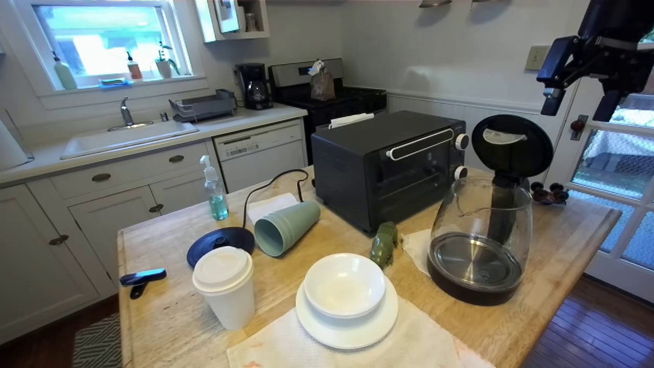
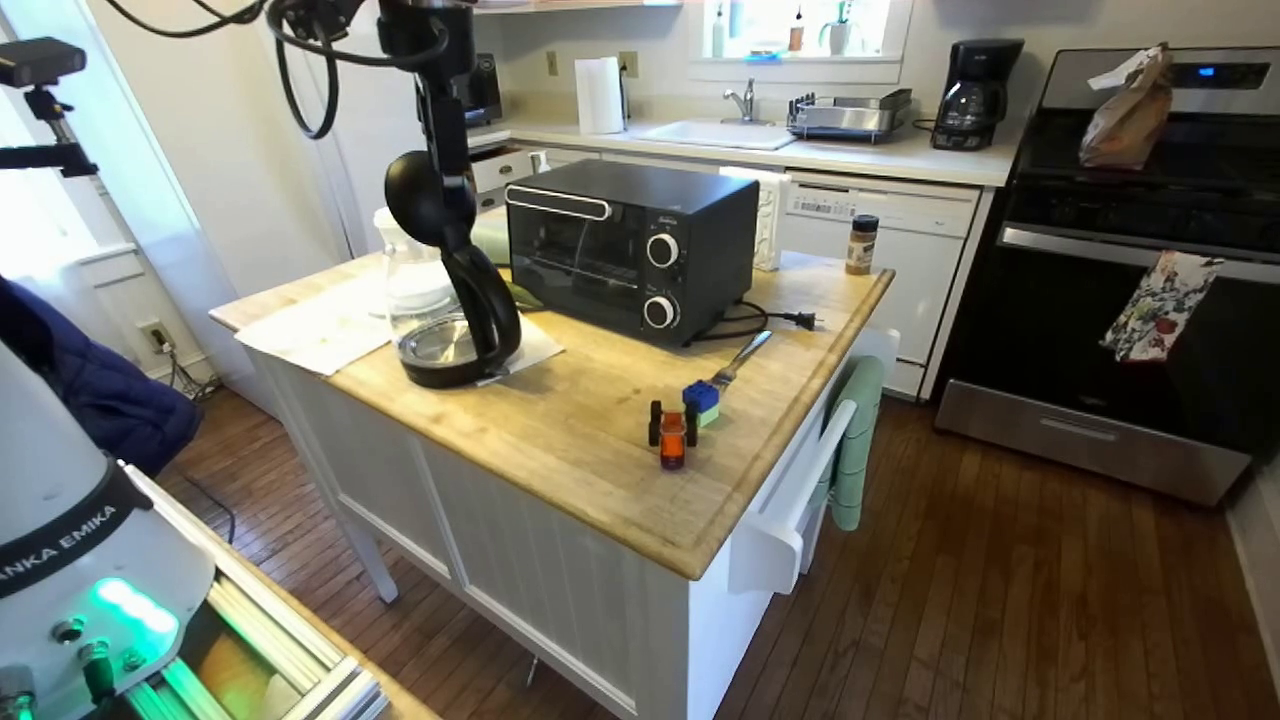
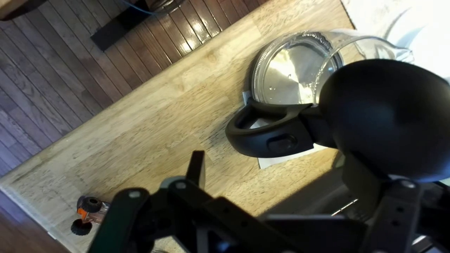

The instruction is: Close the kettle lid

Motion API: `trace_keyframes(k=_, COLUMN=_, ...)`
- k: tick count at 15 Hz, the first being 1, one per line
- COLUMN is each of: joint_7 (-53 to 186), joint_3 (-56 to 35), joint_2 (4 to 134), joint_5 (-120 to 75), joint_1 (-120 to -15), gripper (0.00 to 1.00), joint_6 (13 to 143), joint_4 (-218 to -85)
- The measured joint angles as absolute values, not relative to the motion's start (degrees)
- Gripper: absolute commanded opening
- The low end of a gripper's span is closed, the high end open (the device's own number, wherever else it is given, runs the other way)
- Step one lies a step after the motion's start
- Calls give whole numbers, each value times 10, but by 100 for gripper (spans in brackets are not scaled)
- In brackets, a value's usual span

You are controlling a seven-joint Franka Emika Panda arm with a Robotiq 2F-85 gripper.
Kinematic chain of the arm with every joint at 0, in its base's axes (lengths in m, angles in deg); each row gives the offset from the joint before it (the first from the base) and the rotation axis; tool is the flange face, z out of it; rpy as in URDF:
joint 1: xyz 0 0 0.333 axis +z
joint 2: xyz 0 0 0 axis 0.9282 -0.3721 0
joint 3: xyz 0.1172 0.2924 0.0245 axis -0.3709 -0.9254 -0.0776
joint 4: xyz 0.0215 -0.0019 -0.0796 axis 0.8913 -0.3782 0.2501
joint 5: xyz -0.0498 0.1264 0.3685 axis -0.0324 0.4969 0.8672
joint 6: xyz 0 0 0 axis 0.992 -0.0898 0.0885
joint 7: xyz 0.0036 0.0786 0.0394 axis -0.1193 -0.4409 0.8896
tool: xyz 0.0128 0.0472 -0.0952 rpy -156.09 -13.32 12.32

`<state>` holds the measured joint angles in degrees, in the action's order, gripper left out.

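Note:
The clear glass kettle stands upright on the table, its dark base (image 1: 472, 295) and black handle (image 2: 490, 310) showing; the handle is also in the wrist view (image 3: 281, 138). Its round black lid (image 1: 512, 145) is swung open and stands nearly upright above the kettle's top. The lid also shows in an exterior view (image 2: 410, 198) and large at the right of the wrist view (image 3: 386, 116). My gripper (image 1: 579, 108) is open and empty, above and behind the lid on its handle side. In the wrist view its fingers (image 3: 277, 172) are spread wide. I cannot tell whether a finger touches the lid.
The black toaster oven (image 1: 398, 168) stands beside the kettle. White bowl and plate (image 1: 347, 327), a lidded white cup (image 1: 225, 291), a green cup (image 1: 288, 227) and a green toy (image 1: 384, 245) lie nearby. A toy car (image 2: 672, 435), bricks (image 2: 703, 400) and a fork (image 2: 742, 360) lie behind the handle.

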<state>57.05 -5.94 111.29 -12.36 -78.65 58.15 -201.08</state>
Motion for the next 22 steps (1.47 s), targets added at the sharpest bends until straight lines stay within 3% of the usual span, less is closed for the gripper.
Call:
trace_keyframes(k=7, joint_7=610, joint_3=-44, joint_2=1108, joint_5=-24, joint_1=-776, gripper=100, joint_6=566, joint_4=-2012)
trace_keyframes(k=8, joint_7=621, joint_3=-40, joint_2=1108, joint_5=0, joint_1=-775, gripper=75, joint_6=564, joint_4=-2012)
trace_keyframes(k=10, joint_7=639, joint_3=-33, joint_2=1107, joint_5=40, joint_1=-771, gripper=66, joint_6=562, joint_4=-2012)
trace_keyframes(k=19, joint_7=696, joint_3=-24, joint_2=1092, joint_5=132, joint_1=-766, gripper=2, joint_6=557, joint_4=-2012)
trace_keyframes(k=22, joint_7=719, joint_3=-25, joint_2=1091, joint_5=150, joint_1=-758, gripper=0, joint_6=557, joint_4=-2011)
